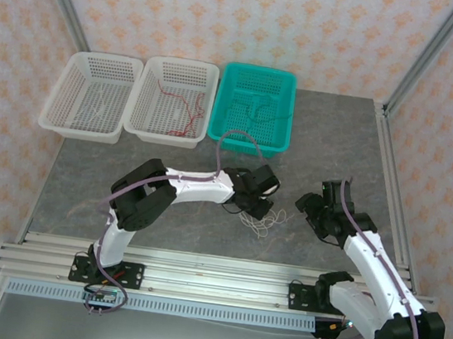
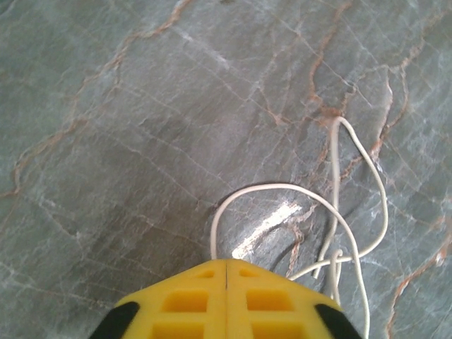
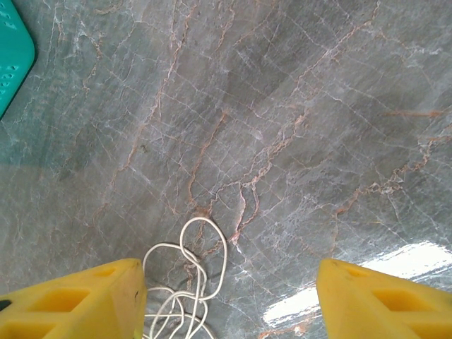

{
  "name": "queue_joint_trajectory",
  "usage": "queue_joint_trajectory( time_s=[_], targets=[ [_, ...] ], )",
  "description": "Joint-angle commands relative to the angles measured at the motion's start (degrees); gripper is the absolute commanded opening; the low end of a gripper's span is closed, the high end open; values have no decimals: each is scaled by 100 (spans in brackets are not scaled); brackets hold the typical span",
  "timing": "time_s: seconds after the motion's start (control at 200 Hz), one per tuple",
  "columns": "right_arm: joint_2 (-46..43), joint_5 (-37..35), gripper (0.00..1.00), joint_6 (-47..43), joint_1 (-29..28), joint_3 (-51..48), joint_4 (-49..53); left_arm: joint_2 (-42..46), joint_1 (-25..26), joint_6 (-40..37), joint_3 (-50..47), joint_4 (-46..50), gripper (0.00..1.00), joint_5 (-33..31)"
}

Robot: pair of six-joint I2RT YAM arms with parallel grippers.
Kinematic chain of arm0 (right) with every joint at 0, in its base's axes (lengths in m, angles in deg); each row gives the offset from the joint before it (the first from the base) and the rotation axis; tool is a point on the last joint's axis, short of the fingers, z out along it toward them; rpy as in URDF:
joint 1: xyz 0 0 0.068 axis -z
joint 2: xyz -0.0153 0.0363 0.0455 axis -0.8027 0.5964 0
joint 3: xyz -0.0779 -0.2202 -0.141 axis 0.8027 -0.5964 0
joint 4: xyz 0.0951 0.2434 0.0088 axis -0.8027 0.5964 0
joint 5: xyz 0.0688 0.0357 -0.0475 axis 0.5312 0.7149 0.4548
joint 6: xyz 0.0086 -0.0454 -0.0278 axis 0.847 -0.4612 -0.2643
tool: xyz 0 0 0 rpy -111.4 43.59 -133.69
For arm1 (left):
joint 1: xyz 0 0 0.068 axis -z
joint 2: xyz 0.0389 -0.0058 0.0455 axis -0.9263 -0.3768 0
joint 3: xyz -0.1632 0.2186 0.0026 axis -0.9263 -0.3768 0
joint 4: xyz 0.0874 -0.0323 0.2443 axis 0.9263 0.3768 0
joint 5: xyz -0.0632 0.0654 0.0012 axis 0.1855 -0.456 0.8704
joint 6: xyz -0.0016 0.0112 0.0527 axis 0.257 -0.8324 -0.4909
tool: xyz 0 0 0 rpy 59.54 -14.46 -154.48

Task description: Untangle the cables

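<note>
Left gripper (image 2: 226, 272): closed on the white cable (image 2: 339, 212).
Right gripper (image 3: 229, 282): jaws wide apart, holding nothing, above the surface (image 3: 282, 106).

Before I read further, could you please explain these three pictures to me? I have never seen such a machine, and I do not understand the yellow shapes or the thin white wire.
The picture from above shows two white and black robot arms bolted at the near edge of a grey marbled table. The two other pictures come from small cameras on the wrists, so the yellow shapes are the arms' own fingers.

At the back stand two white plastic mesh baskets and one teal plastic basket. A thin red cable lies in the middle basket.

A thin white cable lies in loose loops on the table between the arms. The left gripper is shut, its yellow fingers pressed together, right where the cable runs under its tip; it seems to pinch it, though the contact is hidden. The right gripper is open and empty, with the loops next to one finger.
</note>
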Motion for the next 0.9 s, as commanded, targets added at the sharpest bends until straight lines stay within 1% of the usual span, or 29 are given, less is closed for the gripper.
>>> queue_joint_trajectory(
  time_s=[0.0, 0.145, 0.19, 0.28, 0.39, 0.45, 0.5, 0.53, 0.6, 0.656, 0.736, 0.896],
  targets=[
    [-73, -48, 65, 81, 31, -8, 48, 106, -55, 38, -22, -105, 0, 136],
    [-204, 451, 66, -391, -13, 32, -353, 573, -61, 152, 27, -126, 0, 433],
    [-314, 488, 66, -491, -83, 21, -501, 783, -61, 157, 79, -101, 0, 525],
    [-542, 670, 68, -636, -265, -172, -1104, 1171, -61, 123, 211, -8, 0, 713],
    [-579, 1162, 74, -353, -490, -577, -2272, 1442, -61, 110, 345, 140, 0, 847],
    [-474, 1257, 76, -107, -590, -754, -2723, 1551, -61, 142, 381, 177, 0, 875],
    [-348, 1253, 76, 0, -652, -819, -2911, 1640, -61, 181, 393, 171, 0, 875],
    [-273, 1232, 71, 57, -678, -846, -2956, 1691, -61, 201, 390, 146, 0, 873],
    [-89, 1268, 51, 86, -696, -882, -3018, 1819, -61, 288, 395, 79, 0, 814],
    [-9, 1153, 28, 58, -698, -876, -2865, 1904, -76, 339, 436, 74, 0, 743],
    [-4, 677, 1, 93, -695, -899, -2447, 2054, -121, 407, 483, 73, 0, 581],
    [-239, 21, 0, 263, -649, -1167, -2125, 2361, -342, 486, 520, 120, 0, 300]
  ],
)
